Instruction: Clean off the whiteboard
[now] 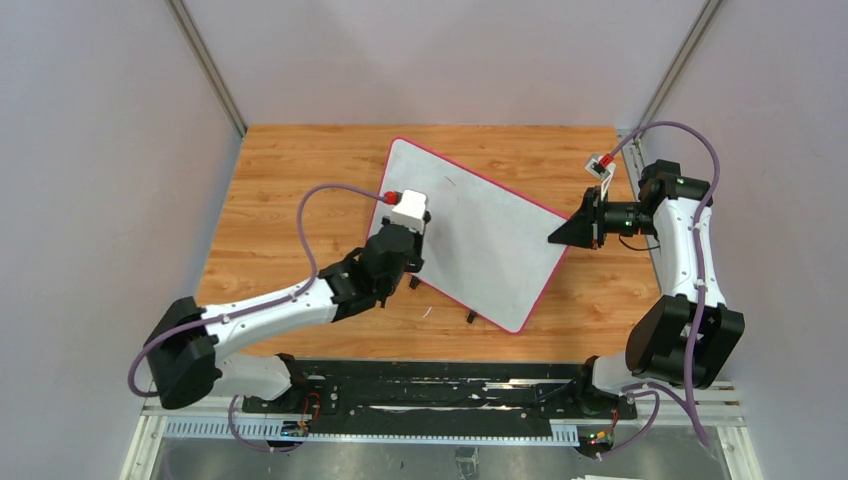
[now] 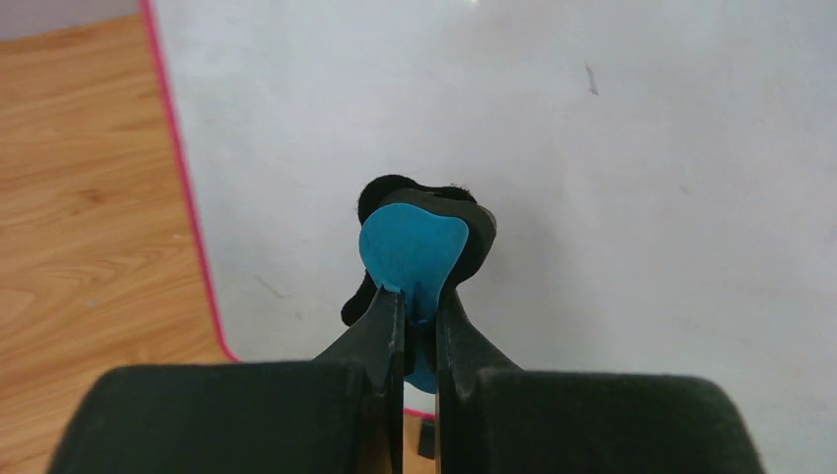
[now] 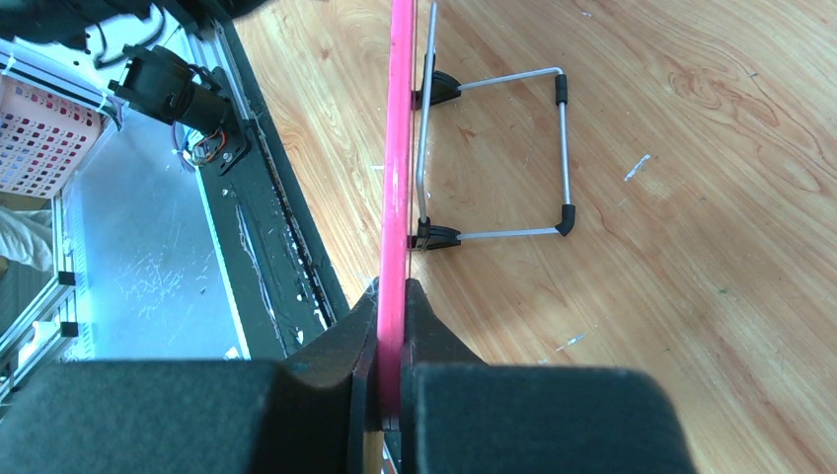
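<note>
The whiteboard (image 1: pixel 490 235) lies askew on the wooden table, white with a thin pink rim. My left gripper (image 1: pixel 423 232) hovers over its left part, shut on a small blue-and-black eraser (image 2: pixel 415 247). In the left wrist view the left gripper (image 2: pixel 419 296) pinches the eraser's blue side, and its black felt faces the whiteboard (image 2: pixel 612 197). A small dark mark (image 2: pixel 590 79) shows on the surface. My right gripper (image 1: pixel 553 238) is shut on the board's right edge. In the right wrist view the pink rim (image 3: pixel 400 148) runs between the right gripper (image 3: pixel 393 296) fingers.
A wire stand (image 3: pixel 513 158) with black feet sits under the board. A black rail (image 1: pixel 420 395) with the arm bases runs along the near table edge. Grey walls close in both sides. A pink basket (image 3: pixel 35 133) sits beyond the rail.
</note>
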Robot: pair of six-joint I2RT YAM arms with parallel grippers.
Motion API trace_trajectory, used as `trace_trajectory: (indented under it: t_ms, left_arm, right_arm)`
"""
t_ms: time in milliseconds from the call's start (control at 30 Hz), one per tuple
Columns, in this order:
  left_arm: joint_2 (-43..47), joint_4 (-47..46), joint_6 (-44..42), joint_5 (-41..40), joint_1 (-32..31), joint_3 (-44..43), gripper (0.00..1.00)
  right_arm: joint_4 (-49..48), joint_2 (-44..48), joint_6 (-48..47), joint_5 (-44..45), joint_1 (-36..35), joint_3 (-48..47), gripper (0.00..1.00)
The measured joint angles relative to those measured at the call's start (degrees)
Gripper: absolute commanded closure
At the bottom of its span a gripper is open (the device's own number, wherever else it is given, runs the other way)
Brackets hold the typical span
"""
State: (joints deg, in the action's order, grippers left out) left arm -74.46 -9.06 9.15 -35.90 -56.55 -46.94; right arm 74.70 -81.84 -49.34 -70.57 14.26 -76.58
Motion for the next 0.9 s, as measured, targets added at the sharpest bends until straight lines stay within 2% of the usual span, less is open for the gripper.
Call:
trace_trajectory:
  t_ms: [200,367,600,700,900]
  left_arm:
    - [9.49,4.26,-2.51,-1.84,6.62,0.13,1.00]
    - [13.75,10.10,-1.84,-3.61,12.44,-0.44,1.00]
    - [9.55,26.69,5.09,-1.55,23.63,-10.49,1.00]
    - [7.69,31.67,7.08,1.31,25.09,-12.66,1.00]
    - [6.78,37.42,10.45,10.16,28.09,-11.08,1.00]
  right_arm:
    - [0.00,0.02,0.00,0.00,0.00,-0.02,0.99]
    - [0.00,0.02,0.00,0.00,0.00,-0.02,1.00]
    - [0.00,0.02,0.00,0.00,0.00,-0.02,0.99]
    - [0.02,0.09,0.00,0.00,0.00,-0.02,0.99]
    - [0.15,0.42,-0.13,0.07,-0.04,-0.02,0.99]
